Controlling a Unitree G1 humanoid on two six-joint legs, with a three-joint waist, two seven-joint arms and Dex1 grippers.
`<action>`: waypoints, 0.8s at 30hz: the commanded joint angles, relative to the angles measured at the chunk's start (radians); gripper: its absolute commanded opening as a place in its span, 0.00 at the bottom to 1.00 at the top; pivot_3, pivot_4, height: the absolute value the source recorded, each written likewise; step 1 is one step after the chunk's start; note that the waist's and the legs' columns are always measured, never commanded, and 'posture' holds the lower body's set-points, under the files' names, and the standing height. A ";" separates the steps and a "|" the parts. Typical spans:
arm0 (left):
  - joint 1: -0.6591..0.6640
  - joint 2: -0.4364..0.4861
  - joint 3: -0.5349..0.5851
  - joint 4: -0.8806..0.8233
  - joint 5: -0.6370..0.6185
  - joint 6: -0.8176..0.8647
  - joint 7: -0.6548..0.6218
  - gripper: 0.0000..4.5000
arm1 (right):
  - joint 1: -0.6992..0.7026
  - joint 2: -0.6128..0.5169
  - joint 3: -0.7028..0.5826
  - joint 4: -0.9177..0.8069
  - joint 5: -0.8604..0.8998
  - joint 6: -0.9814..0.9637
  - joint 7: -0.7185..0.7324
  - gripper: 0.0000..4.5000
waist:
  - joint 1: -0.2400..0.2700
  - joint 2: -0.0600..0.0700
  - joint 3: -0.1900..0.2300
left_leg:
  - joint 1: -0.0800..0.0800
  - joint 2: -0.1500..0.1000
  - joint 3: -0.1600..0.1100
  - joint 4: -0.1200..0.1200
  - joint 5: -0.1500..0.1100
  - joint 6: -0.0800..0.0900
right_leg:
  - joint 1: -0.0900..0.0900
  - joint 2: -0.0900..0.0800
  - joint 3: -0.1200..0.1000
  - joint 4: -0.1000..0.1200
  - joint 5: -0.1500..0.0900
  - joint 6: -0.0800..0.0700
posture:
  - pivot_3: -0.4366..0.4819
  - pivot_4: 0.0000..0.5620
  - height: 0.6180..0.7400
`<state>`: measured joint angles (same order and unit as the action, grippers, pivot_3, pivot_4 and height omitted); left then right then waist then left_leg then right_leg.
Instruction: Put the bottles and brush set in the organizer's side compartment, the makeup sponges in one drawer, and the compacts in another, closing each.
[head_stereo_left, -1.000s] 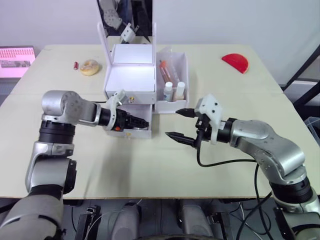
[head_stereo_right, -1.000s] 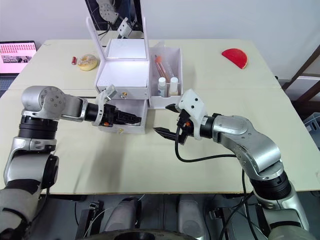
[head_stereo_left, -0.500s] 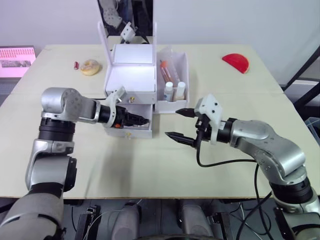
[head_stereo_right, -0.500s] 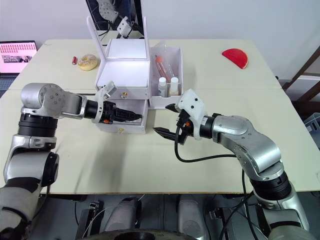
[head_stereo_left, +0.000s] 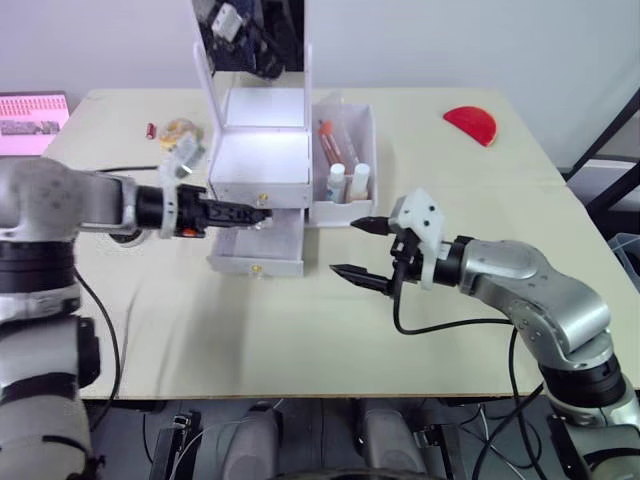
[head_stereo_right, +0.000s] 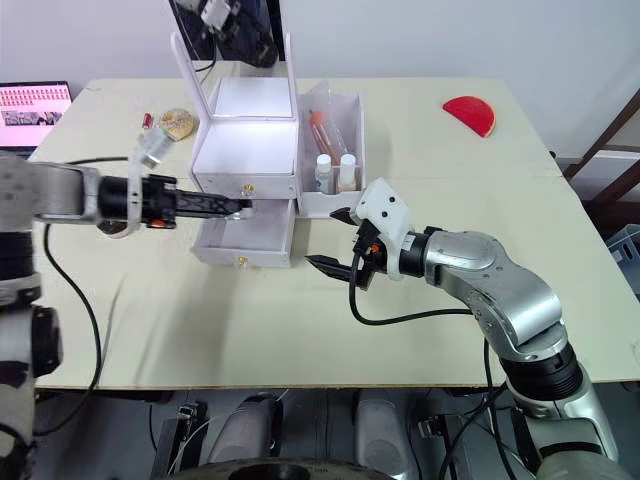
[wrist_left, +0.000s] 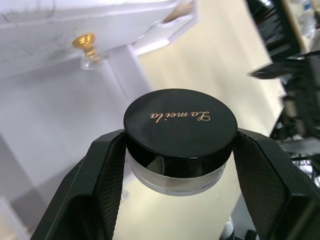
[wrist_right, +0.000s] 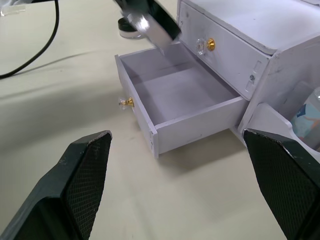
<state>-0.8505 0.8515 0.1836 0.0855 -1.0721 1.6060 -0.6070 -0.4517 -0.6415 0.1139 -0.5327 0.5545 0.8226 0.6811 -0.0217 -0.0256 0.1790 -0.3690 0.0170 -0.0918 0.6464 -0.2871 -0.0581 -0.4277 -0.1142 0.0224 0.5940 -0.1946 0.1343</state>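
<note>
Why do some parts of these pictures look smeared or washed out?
Left eye view: the organizer top glares almost pure white. Left wrist view: the compact is sharp, the drawer knob behind soft. Right wrist view: the left gripper streaks with blur.

- Both eye views look down and forward from the head over the whole table (head_stereo_left: 300, 330), basically the same shot, just nudged sideways.
- Left wrist cam sits super close, looking along its fingers at a black-lidded compact (wrist_left: 180, 132), with the organizer (head_stereo_left: 262, 170) front right behind it.
- Right wrist cam looks from low near the tabletop into the open lower drawer (wrist_right: 175, 95).
- All four views share that organizer front; the drawer shows in the eye views too.
</note>
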 joint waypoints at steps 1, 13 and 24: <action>0.110 0.030 0.159 -0.168 -0.144 0.008 0.138 0.59 | -0.015 0.005 -0.006 -0.008 0.001 -0.028 0.019 1.00 | -0.001 0.000 0.000 | 0.000 0.000 0.000 0.000 0.000 0.000 | 0.000 0.000 0.000 0.000 0.000 0.000 | 0.48 0.27 1.00; 0.856 -0.276 0.564 -0.766 0.245 -0.635 0.327 0.59 | -0.086 -0.034 -0.079 0.080 0.048 -0.069 0.150 1.00 | 0.009 0.000 0.000 | 0.000 0.000 0.001 0.001 0.001 -0.002 | 0.001 0.000 0.000 -0.002 -0.001 -0.006 | 0.48 0.27 1.00; 1.121 -0.431 0.326 -0.416 0.685 -1.321 0.172 0.59 | -0.196 -0.054 -0.114 0.176 0.085 -0.078 0.257 1.00 | 0.010 -0.001 -0.001 | -0.003 0.000 0.002 0.001 0.001 -0.002 | 0.001 -0.001 0.000 -0.009 0.001 -0.009 | 0.48 0.27 1.00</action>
<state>0.2745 0.4211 0.5172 -0.3532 -0.4157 0.3570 -0.4195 -0.6188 -0.6935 0.0245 -0.3444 0.6174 0.7533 0.9318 -0.0117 -0.0267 0.1779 -0.3717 0.0170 -0.0896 0.6475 -0.2860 -0.0603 -0.4264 -0.1148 0.0225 0.5851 -0.1935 0.1255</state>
